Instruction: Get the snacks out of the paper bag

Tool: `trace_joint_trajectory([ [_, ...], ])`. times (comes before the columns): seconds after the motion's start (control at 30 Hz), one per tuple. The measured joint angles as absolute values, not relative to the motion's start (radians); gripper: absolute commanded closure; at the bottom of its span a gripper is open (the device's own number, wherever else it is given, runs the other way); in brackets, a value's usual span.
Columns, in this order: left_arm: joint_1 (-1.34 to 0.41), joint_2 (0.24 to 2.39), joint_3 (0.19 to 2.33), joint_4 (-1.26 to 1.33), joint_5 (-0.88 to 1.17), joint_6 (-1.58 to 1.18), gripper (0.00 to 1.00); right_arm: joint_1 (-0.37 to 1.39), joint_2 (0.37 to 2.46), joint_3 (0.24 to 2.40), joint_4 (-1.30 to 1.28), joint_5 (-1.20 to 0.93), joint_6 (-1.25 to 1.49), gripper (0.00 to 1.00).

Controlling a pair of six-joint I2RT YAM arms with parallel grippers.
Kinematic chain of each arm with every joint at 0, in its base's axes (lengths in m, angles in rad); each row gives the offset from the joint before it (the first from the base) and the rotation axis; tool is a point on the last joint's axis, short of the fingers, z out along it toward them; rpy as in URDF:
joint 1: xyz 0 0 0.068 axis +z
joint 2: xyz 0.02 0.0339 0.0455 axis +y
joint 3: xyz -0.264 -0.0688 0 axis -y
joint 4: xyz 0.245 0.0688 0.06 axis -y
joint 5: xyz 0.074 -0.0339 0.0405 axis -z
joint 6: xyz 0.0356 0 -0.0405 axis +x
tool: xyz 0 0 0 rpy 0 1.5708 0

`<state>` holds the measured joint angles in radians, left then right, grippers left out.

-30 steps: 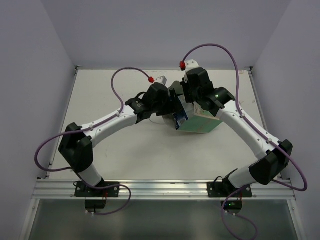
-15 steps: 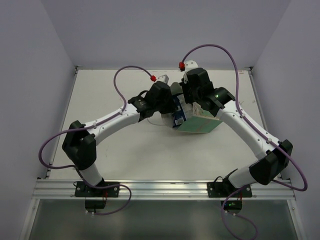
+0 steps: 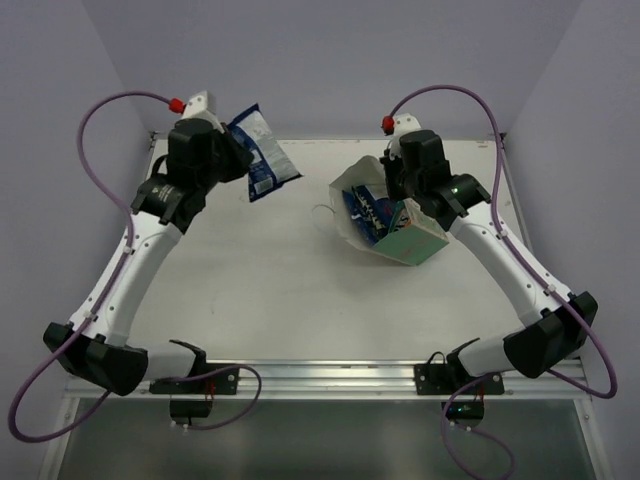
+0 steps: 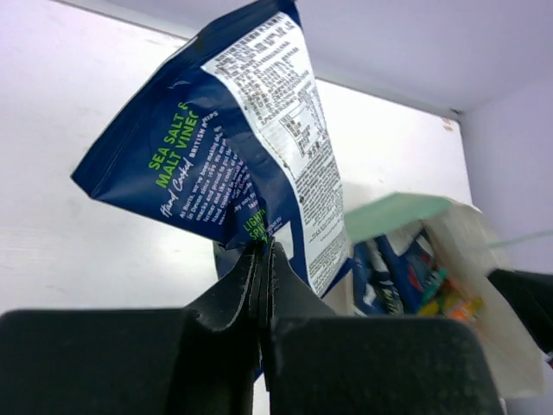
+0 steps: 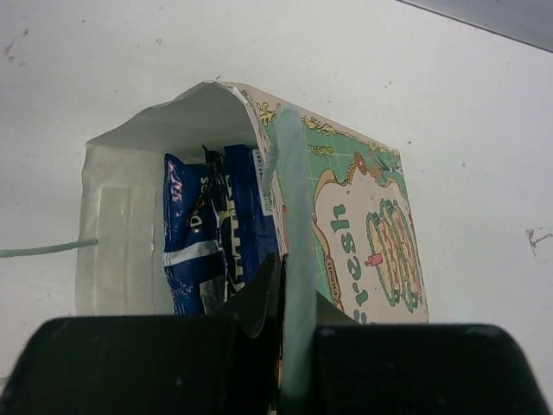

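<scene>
Your left fingers are pressed fully shut on one edge of a navy packet. They hold it in the air over the far left corner of the surface, well apart from the paper bag. The packet's white printed back panel faces the wrist camera.

Your right fingers are closed tight on the upper wall of the paper bag at its mouth. The bag lies on its side, right of centre, with the open mouth turned toward your left arm. Whether its mouth end is lifted slightly off the surface is hard to judge from above. Blue packets sit upright inside, against the cream lining. A thin string handle trails out from the rim onto the surface.
</scene>
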<state>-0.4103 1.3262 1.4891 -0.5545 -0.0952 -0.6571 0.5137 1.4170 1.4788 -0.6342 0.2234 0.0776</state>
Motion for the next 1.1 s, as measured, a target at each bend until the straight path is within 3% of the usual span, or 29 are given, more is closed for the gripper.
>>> trace_joint_trajectory([
  [0.2,-0.225,1.309,1.363,-0.509,-0.049,-0.551,1.0,0.49,1.401,1.465,-0.627,0.195,0.043,1.0],
  [0.37,-0.15,1.493,1.239,-0.403,0.047,-0.497,1.0,0.49,1.391,1.452,-0.623,0.171,0.025,1.0],
  [0.4,-0.139,1.542,1.229,-0.379,0.062,-0.492,0.93,0.49,1.39,1.452,-0.623,0.167,0.024,1.0],
  [0.5,-0.11,1.66,1.224,-0.318,0.1,-0.472,0.53,0.49,1.387,1.449,-0.623,0.159,0.022,1.0],
  [0.57,-0.094,1.71,1.229,-0.294,0.12,-0.468,0.38,0.49,1.386,1.449,-0.624,0.154,0.019,1.0],
  [0.67,-0.084,1.723,1.267,-0.307,0.158,-0.475,0.03,0.49,1.385,1.449,-0.625,0.139,0.019,1.0],
  [0.7,-0.087,1.711,1.285,-0.307,0.167,-0.482,0.0,0.49,1.384,1.449,-0.626,0.138,0.018,1.0],
  [0.87,-0.186,1.56,1.371,-0.349,0.159,-0.533,0.0,0.49,1.374,1.449,-0.635,0.127,0.018,1.0],
  [1.1,-0.592,1.365,1.425,-0.35,0.115,-0.677,0.2,0.49,1.367,1.449,-0.639,0.125,0.018,1.0],
])
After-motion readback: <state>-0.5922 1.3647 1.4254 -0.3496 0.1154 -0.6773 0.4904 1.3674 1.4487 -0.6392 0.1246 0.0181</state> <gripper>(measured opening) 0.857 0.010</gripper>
